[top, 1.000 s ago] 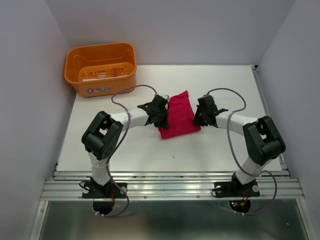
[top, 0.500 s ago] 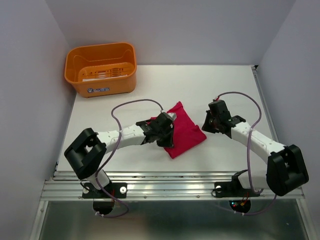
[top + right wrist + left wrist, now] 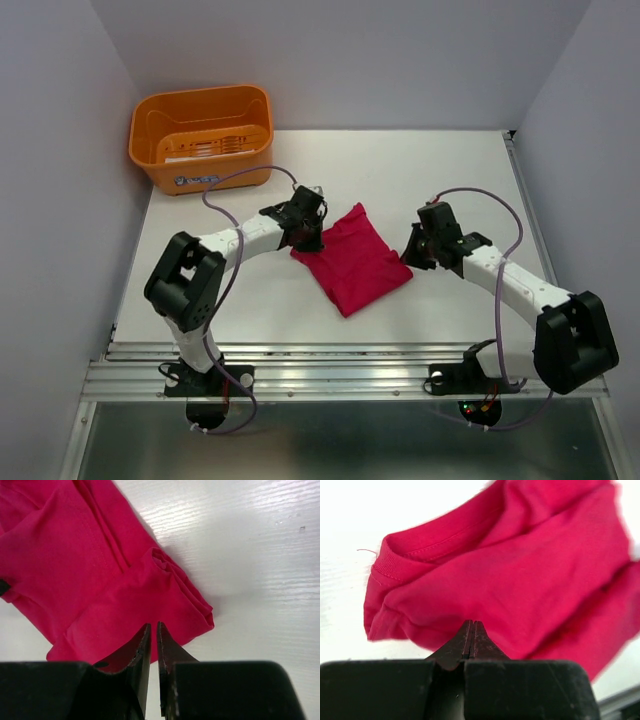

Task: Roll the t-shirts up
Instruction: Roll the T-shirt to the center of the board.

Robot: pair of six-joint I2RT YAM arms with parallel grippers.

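On the white table (image 3: 440, 170), near its middle, the crimson t-shirt (image 3: 355, 262) is lying folded and skewed. The left gripper (image 3: 308, 228) is pressing its jaws fully together, tips hovering above the shirt's left edge, no cloth showing between them. The right gripper (image 3: 410, 252) is standing a thin slit apart at the shirt's right corner, slit looking bare. The left wrist view is showing the ribbed collar (image 3: 395, 550); only the top view is showing the orange basket (image 3: 200, 130).

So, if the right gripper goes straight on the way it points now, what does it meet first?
The pink t-shirt. The right gripper aims at its folded edge, which lies just ahead of the tips. How high the tips stand above the cloth is unclear.
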